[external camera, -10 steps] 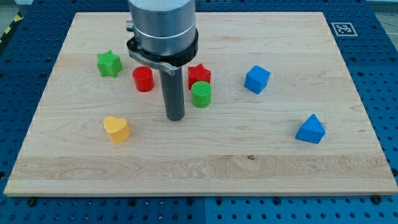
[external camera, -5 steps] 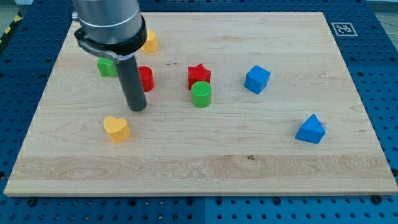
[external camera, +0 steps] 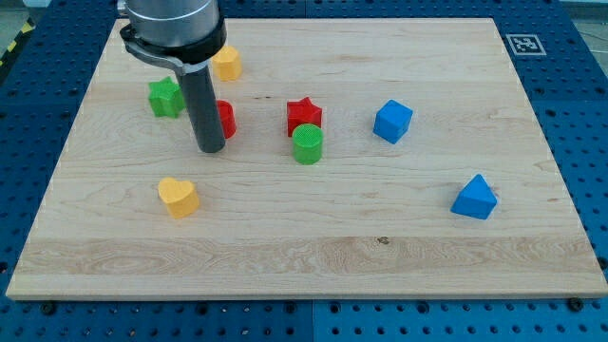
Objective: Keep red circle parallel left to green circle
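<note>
The red circle (external camera: 226, 120) stands left of the board's middle, partly hidden behind my rod. The green circle (external camera: 308, 144) stands to its right and slightly lower in the view, touching the red star (external camera: 304, 115) just above it. My tip (external camera: 210, 149) rests on the board at the lower left edge of the red circle, touching or nearly touching it.
A green star (external camera: 165, 97) lies left of the rod. A yellow block (external camera: 226, 64) sits near the top left, a yellow heart (external camera: 178, 197) below the tip. A blue cube (external camera: 392, 121) and a blue triangle (external camera: 474, 198) lie on the right.
My tip swept left from beside the green circle to the red circle's lower left, then edged slightly up. The blocks kept their places.
</note>
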`<state>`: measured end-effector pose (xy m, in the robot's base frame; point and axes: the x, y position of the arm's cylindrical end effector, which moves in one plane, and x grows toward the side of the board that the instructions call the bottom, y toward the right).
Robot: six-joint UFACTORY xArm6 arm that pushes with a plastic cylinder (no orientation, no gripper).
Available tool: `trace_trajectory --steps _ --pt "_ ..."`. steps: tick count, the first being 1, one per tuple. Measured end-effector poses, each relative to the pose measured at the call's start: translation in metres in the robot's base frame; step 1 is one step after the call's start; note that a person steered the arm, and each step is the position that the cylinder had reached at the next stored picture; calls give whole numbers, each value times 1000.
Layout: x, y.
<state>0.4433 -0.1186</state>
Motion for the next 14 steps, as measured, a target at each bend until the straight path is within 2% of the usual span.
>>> trace_trajectory --steps 5,11,14 --pt "-11 -36" --pt "-49 -38" --pt "-50 -41"
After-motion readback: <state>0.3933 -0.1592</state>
